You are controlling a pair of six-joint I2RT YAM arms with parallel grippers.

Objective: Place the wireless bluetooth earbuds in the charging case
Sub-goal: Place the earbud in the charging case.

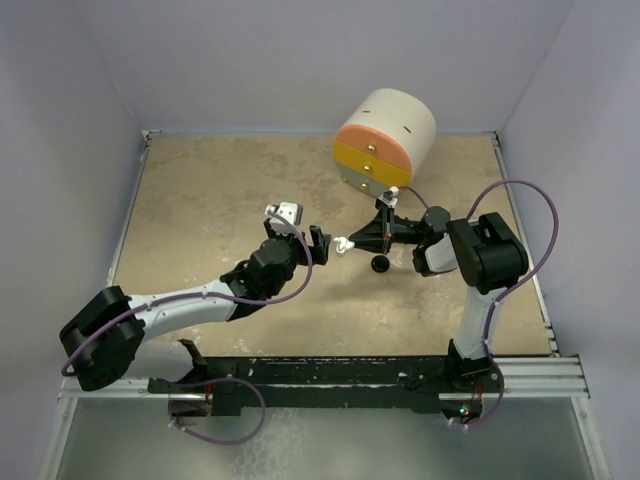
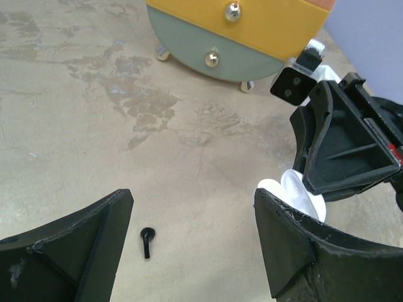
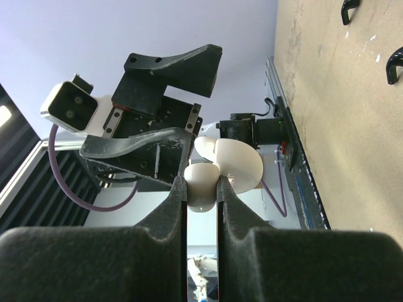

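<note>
Right end effector (image 3: 201,186) clamped on the white charging case (image 3: 232,165), apparently held clear of the table (image 2: 94,126); left end effector (image 2: 194,196) spread wide just beside it, empty. Black earbuds (image 3: 393,65) lying loose on the table, apart from the case. Risky next: pinching so small and slick an earbud off-centre and flicking it away, or bumping the case and twisting it in that narrow grip

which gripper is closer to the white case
Right. The right gripper is shut on the white case; the left gripper is open close beside it.
</note>
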